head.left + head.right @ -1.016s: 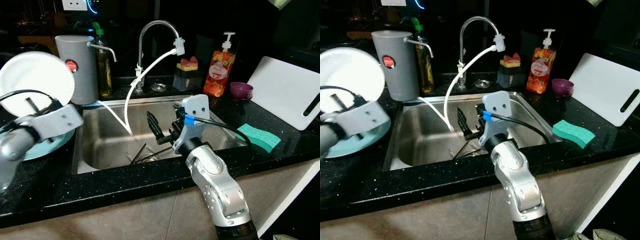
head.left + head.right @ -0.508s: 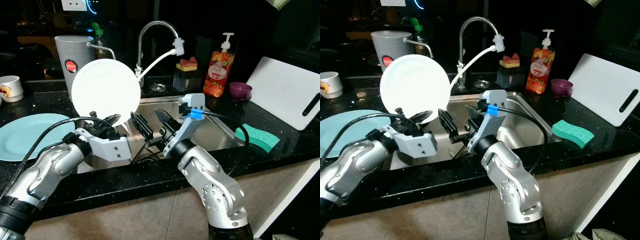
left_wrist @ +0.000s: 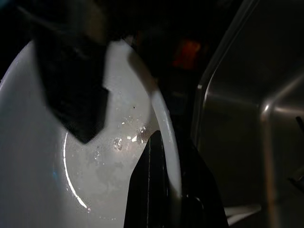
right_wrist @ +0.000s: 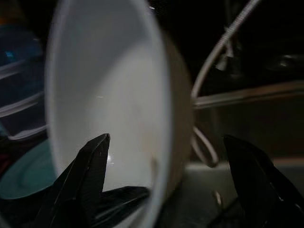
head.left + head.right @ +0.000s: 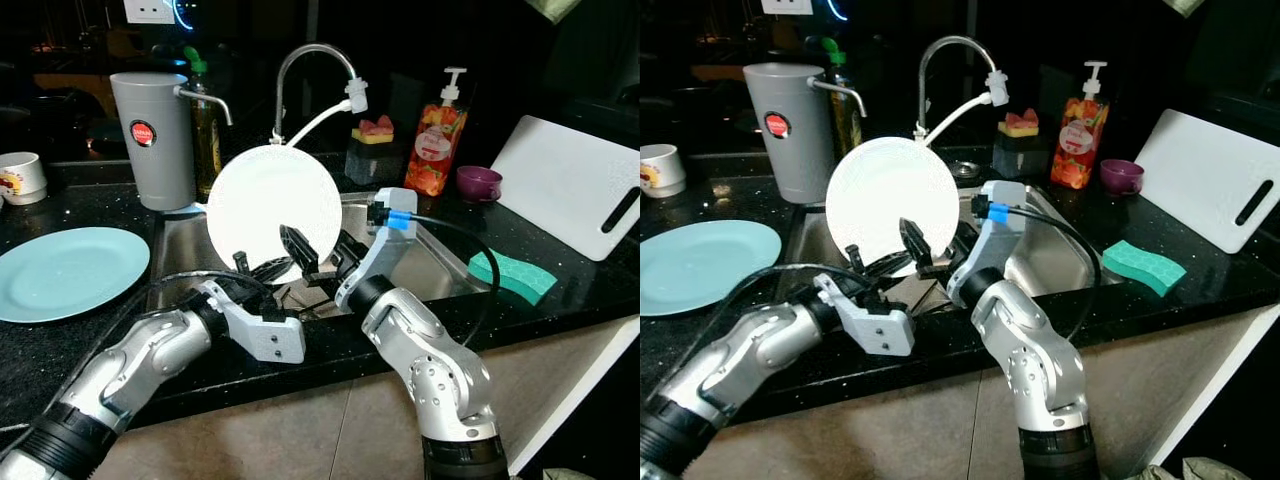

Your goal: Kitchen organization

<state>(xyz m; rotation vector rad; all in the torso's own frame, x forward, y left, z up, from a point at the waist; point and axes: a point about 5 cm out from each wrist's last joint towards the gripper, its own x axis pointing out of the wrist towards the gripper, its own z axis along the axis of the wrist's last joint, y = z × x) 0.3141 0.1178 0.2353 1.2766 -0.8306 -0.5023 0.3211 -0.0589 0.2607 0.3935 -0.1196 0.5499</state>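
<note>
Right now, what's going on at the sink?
The left gripper is clamped on the lower rim of a white plate, holding it upright over the steel sink. The right gripper sits open with its fingers on either side of the plate's edge, not closed on it. A light blue plate lies flat on the black counter to the robot's left, and a green sponge to its right.
</note>
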